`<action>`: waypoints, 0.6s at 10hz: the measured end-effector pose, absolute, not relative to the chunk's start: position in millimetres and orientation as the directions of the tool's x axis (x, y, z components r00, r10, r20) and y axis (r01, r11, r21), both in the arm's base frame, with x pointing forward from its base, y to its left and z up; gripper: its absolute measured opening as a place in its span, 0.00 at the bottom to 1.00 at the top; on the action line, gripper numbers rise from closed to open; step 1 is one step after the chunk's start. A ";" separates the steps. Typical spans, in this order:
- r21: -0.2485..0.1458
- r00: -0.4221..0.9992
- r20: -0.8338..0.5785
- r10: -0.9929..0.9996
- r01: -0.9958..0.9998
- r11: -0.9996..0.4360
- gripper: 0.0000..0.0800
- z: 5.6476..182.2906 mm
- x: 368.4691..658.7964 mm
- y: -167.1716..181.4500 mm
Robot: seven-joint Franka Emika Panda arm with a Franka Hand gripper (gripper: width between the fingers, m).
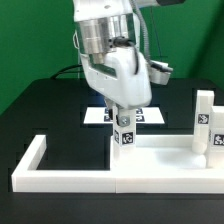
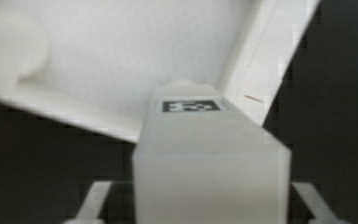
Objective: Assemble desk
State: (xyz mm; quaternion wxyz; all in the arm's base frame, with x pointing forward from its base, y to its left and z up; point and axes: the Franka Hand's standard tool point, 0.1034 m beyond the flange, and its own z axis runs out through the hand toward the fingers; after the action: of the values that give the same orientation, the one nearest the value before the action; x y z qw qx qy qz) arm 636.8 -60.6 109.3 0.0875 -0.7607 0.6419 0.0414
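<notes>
gripper (image 1: 122, 118) | clamped on upright leg (image 1: 125, 131) | leg bottom at tabletop (image 1: 165, 152) corner

1. The flat rectangular white plastic desk tabletop (image 1: 160, 150) lies level on the black table surface, on the exterior view's right half. In the wrist view, its pale panel (image 2: 131, 50) fills the upper part of the picture.
2. A short white plastic block leg (image 1: 127, 135) stands upright at the tabletop's corner nearest the exterior view's centre. A black-and-white square tag faces the camera on its side. In the wrist view, this leg (image 2: 202, 160) shows a tag on its side face.
3. A second white block leg (image 1: 203, 122) stands upright at the tabletop's far end, on the exterior view's right, with a tag on its side.
4. A third white block leg (image 1: 216, 138) stands upright just beside the second, at the picture's edge, also tagged.
</notes>
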 end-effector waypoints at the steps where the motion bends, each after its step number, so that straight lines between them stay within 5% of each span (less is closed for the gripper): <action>1: -0.072 0.025 -0.211 -0.977 -0.997 -0.010 0.37 109.4 638.4 -59.9; 2: -0.070 -0.091 -0.216 -0.972 -0.992 0.109 0.37 108.7 638.1 -60.7; 4: -0.066 -0.101 -0.215 -0.971 -0.991 0.118 0.37 107.9 637.0 -60.5; 5: -0.074 -0.026 -0.197 -0.980 -0.996 0.042 0.49 107.4 636.3 -59.9; 6: -0.102 0.218 -0.139 -0.966 -0.973 -0.205 0.66 107.7 637.7 -56.3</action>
State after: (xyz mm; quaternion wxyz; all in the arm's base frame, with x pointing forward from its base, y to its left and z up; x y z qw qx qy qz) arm 637.7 -56.3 107.7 0.0835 -0.7760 0.6248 0.0220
